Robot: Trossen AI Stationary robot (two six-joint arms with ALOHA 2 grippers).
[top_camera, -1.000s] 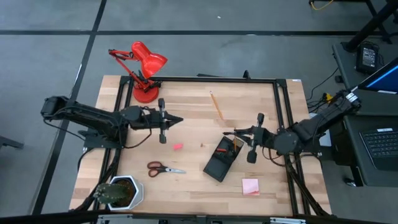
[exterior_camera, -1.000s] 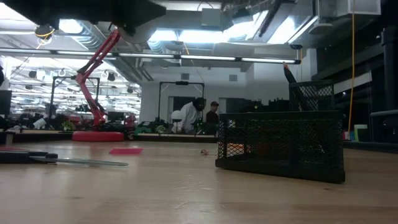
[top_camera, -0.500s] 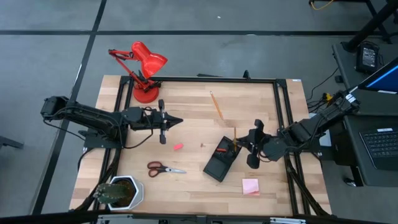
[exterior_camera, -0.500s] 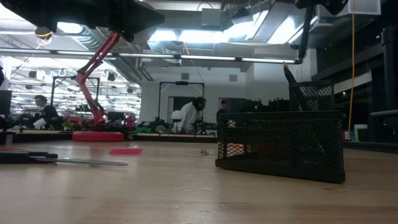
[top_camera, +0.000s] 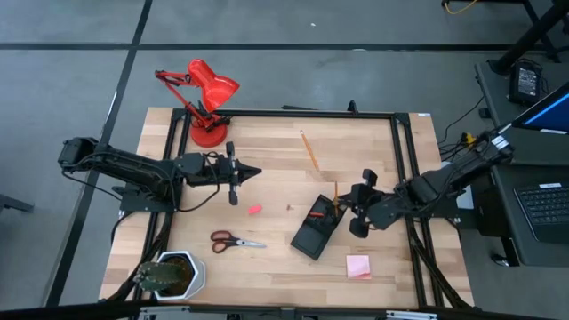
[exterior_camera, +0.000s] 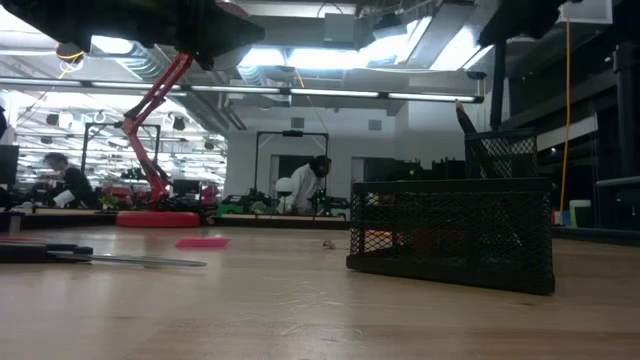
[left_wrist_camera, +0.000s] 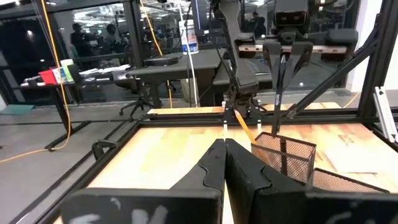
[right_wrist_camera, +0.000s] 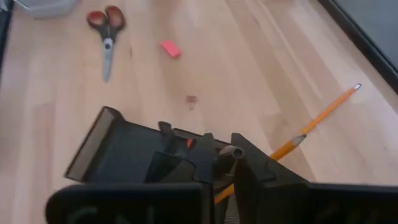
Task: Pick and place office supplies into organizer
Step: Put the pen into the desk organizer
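On the wooden worktop [top_camera: 276, 258] the black mesh organizer [top_camera: 317, 228] lies slightly right of centre, set at a slant. The right gripper [top_camera: 348, 212] hovers just beside the organizer's far right end, and its fingers [right_wrist_camera: 214, 163] are nearly pressed together on a slim dark pen [right_wrist_camera: 229, 152] that points down into the organizer's upright cup section. A pencil [right_wrist_camera: 289, 147] leans out of that end of the organizer, and another pencil [top_camera: 308, 148] lies on bare wood toward the far edge. The left gripper [top_camera: 256, 172] hangs over the left-centre of the worktop with its fingers [left_wrist_camera: 211, 165] pressed together and holding nothing. A small pink eraser [top_camera: 254, 209] sits between the left gripper and the organizer, apart from both. The red-handled scissors [top_camera: 235, 240] lie nearer the front, left of the organizer, and the pink sticky-note pad [top_camera: 358, 265] lies near the front edge, just right of the organizer. A red desk lamp [top_camera: 203, 96] stands at the far left corner and a potted plant [top_camera: 172, 273] at the near left corner.
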